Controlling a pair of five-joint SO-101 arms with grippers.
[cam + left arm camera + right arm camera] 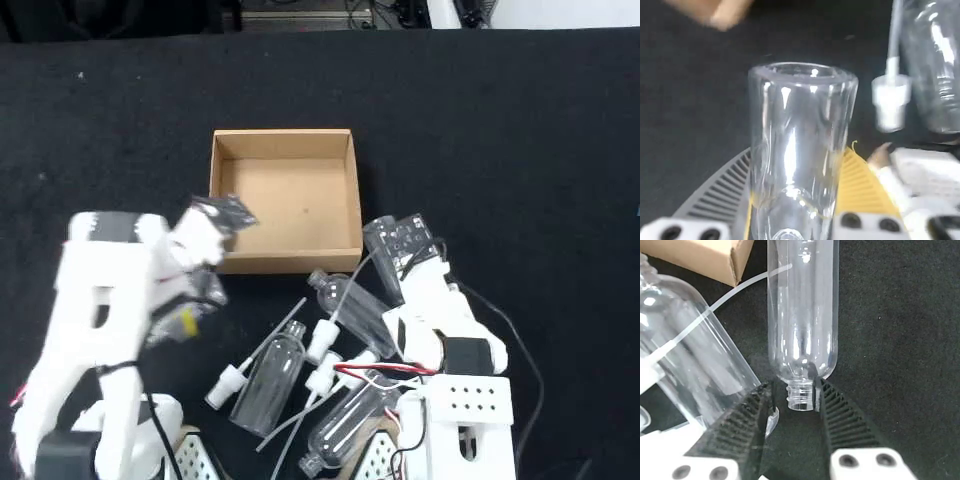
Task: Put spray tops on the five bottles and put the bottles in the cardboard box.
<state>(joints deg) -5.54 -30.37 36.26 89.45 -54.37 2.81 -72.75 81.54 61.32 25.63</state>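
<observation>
Now, your right gripper (801, 396) is part open over the threaded neck of a clear plastic bottle (802, 305) lying on the black table (500, 120) near the brown cardboard box (283, 135), and your left gripper (792, 200) clamps a second clear bottle (800, 135), which may slip if jerked.

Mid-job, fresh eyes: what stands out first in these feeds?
The left gripper holds a clear bottle, left of the cardboard box. The right gripper is part open over a second bottle's threaded neck, near a corner of the box. Loose bottles and spray tops lie jumbled before the box, which holds no bottle.
</observation>
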